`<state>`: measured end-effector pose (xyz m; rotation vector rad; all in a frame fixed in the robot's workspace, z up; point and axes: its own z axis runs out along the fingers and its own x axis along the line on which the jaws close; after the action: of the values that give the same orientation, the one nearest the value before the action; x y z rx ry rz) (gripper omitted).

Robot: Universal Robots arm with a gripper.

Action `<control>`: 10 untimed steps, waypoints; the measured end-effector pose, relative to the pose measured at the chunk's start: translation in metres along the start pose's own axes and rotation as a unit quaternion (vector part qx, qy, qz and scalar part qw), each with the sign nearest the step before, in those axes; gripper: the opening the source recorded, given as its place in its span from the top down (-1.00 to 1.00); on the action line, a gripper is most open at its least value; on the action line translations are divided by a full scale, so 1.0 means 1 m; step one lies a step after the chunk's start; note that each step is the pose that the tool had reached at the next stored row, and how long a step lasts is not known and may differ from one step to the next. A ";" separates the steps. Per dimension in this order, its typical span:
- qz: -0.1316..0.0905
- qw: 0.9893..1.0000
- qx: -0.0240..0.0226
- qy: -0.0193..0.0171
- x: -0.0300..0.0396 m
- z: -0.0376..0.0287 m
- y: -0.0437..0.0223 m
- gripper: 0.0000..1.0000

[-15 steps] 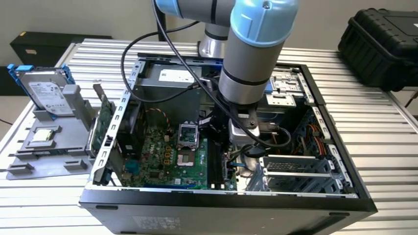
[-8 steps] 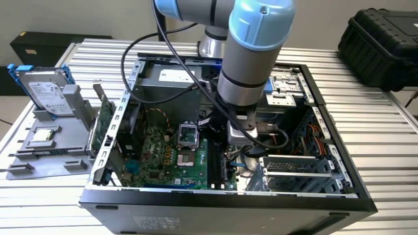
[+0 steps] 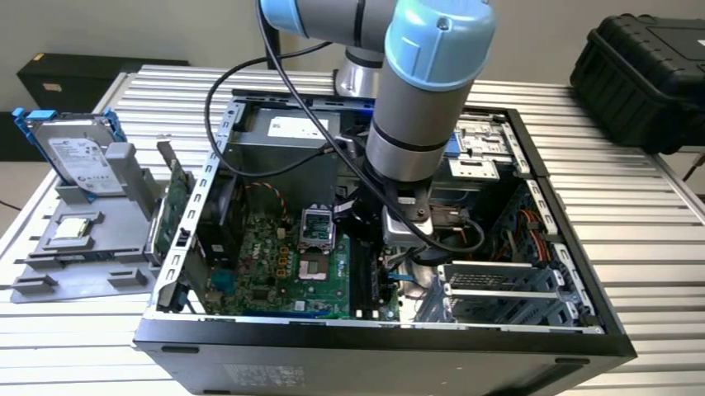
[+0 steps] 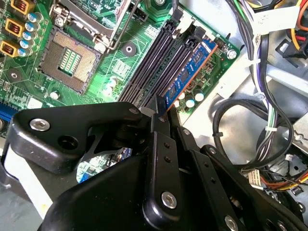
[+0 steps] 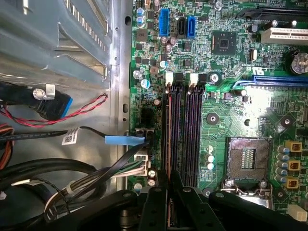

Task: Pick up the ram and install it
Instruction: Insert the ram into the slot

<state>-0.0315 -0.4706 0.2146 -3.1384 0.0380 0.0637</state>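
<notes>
Arm [image 3: 424, 107] is reaching straight down into PC case [image 3: 330, 346]; gripper [image 4: 161, 109] is pinching ram [image 4: 192, 67], which is standing in the slot by mobo [image 5: 231, 110] edge.

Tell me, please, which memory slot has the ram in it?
The one at the motherboard's edge, next to the cables: the blue ram stands along it, while the other slots are bare.

ram [image 4: 190, 73]: near end hidden behind hand [image 4: 163, 113] | black case [image 3: 650, 74]: cut off by exterior view's right edge
</notes>
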 end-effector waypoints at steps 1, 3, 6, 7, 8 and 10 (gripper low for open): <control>0.000 1.000 0.000 0.000 0.0000 0.0001 0.0000 1.00; 0.000 1.000 0.000 0.000 0.0000 0.0002 0.0000 1.00; 0.000 1.000 0.000 0.000 0.0000 -0.0004 0.0002 1.00; 0.000 1.000 0.000 0.000 -0.0001 -0.0014 0.0002 1.00; 0.000 1.000 0.000 0.000 -0.0001 -0.0027 0.0001 1.00; 0.000 1.000 0.000 0.000 -0.0002 -0.0046 0.0002 1.00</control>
<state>-0.0315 -0.4708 0.2191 -3.1377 0.0380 0.0637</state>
